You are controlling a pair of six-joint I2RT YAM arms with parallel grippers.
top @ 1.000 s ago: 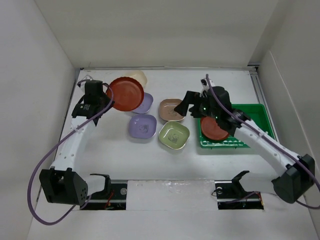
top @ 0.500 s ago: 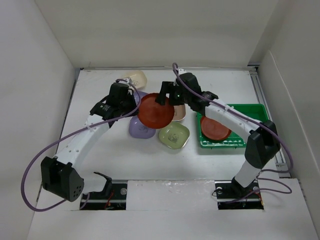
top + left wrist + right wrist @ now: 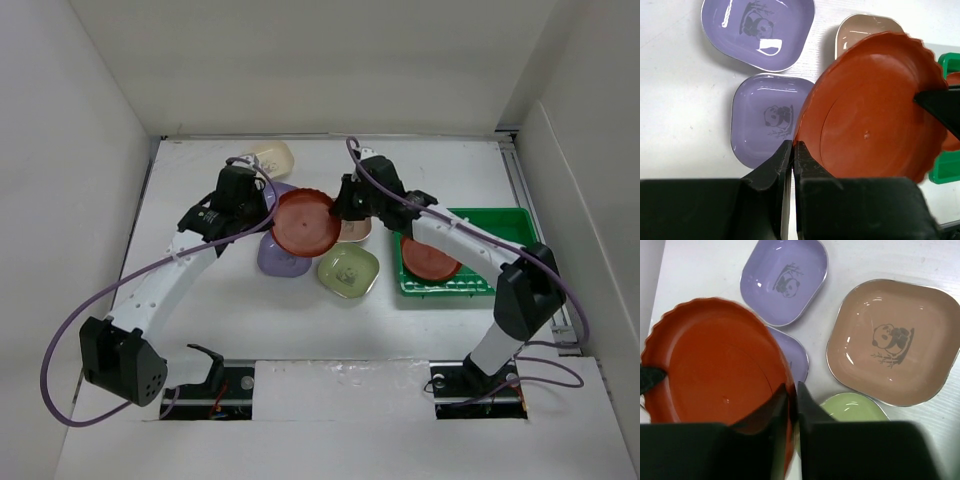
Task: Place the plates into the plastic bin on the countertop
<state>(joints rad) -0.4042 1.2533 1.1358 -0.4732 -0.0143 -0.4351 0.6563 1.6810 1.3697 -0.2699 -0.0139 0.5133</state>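
White walls close in a plain white countertop (image 3: 450, 170). From the overhead view, both arms meet over the middle of the counter at one red-orange round plate (image 3: 305, 222), which is lifted and tilted. The left gripper (image 3: 268, 215) pinches its left rim and the right gripper (image 3: 340, 208) pinches its right rim. A green plastic bin (image 3: 505, 225) sits by the counter's right edge with a second red-orange plate (image 3: 430, 257) inside it. A cream plate (image 3: 272, 155) lies near the far edge. A lavender plate (image 3: 282, 260) and an olive green plate (image 3: 348, 271) lie just nearer than the held plate, and a tan-pink plate (image 3: 356, 231) peeks out behind it.

The left wrist view shows the left gripper (image 3: 792, 150) with its jaws narrowed tight on the scalloped rim of the red-orange round plate (image 3: 875, 110). Two lavender panda plates (image 3: 757, 30) (image 3: 765, 120) lie on the counter below.

In the right wrist view, the right gripper (image 3: 791, 390) has its jaws drawn narrow with the rim of the red-orange round plate (image 3: 715, 360) between them. The tan-pink plate (image 3: 895, 340) lies flat beside it, well apart from the bin.
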